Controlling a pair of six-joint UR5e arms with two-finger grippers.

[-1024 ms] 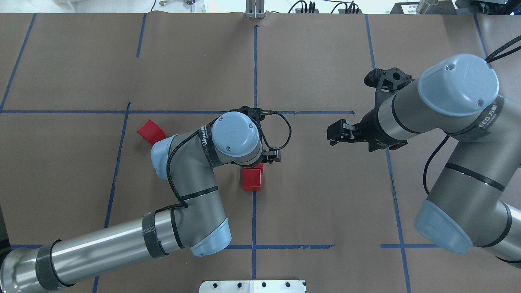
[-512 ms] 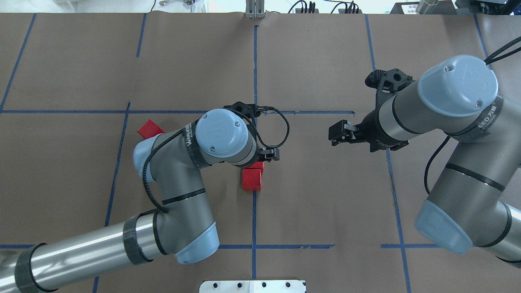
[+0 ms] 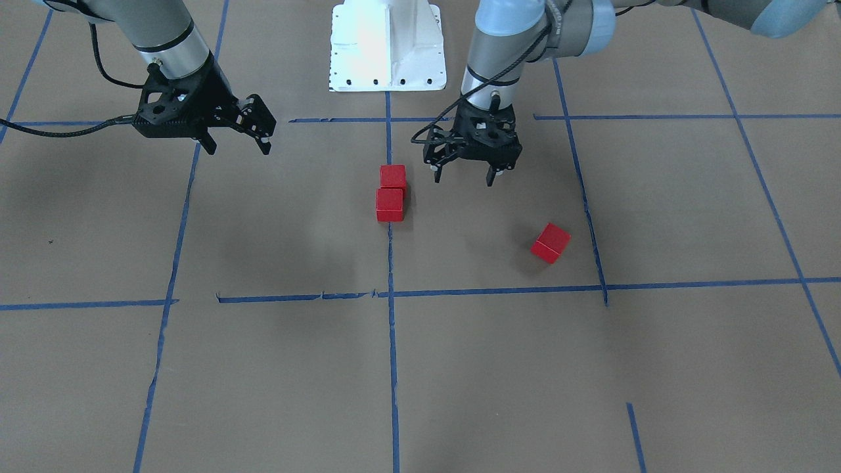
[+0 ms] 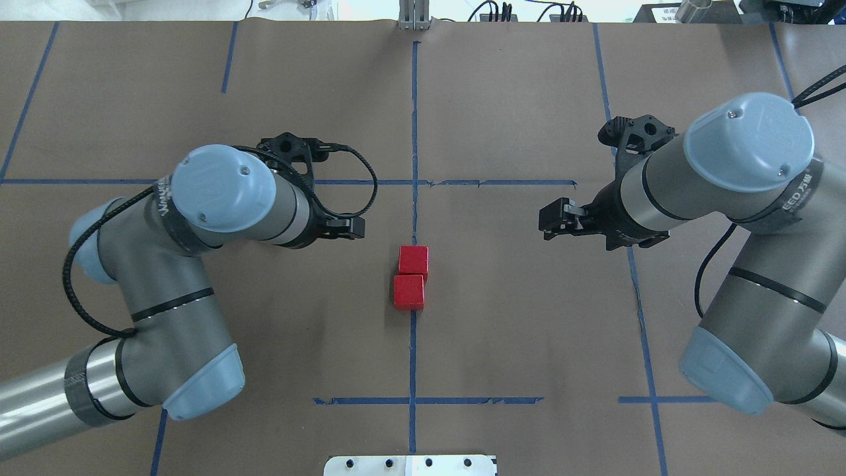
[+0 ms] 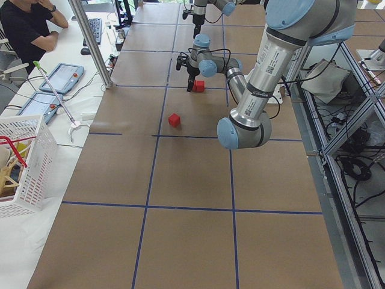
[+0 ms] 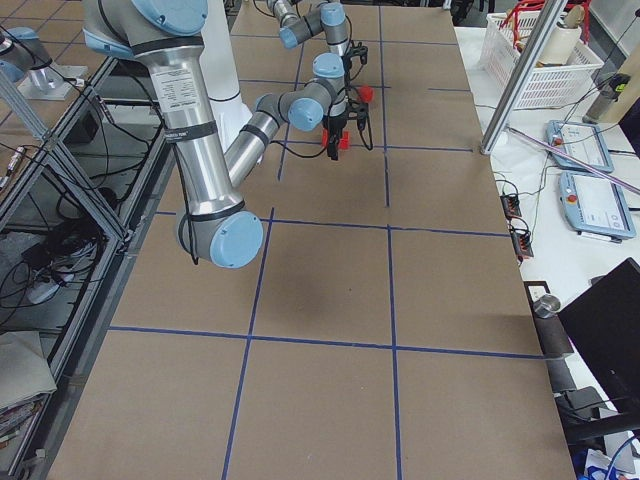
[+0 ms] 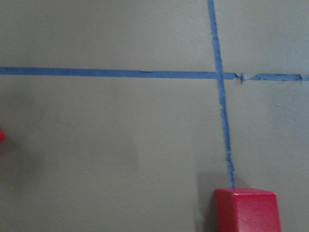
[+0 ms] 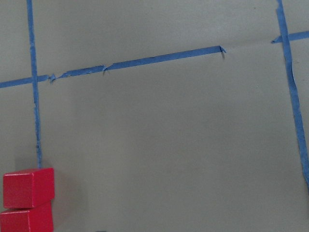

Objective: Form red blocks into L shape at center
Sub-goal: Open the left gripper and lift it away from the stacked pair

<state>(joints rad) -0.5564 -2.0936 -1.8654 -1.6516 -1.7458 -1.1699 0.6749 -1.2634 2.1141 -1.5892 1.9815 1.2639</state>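
Seen from the front, two red blocks point(image 3: 389, 203) sit touching at the center point(image 3: 328, 217), their row running along the blue tape line point(image 3: 392, 341) toward the robot. The third red block point(image 3: 550, 243) lies well apart on the robot's left, turned askew to the grid; the left claw point(image 3: 463, 179) hangs near the pair, spread wide and empty, and the right claw point(image 3: 238, 146) is likewise spread. From overhead the left arm point(image 4: 218, 198) hides the third block, and the left wrist view crops one block at its bottom edge.
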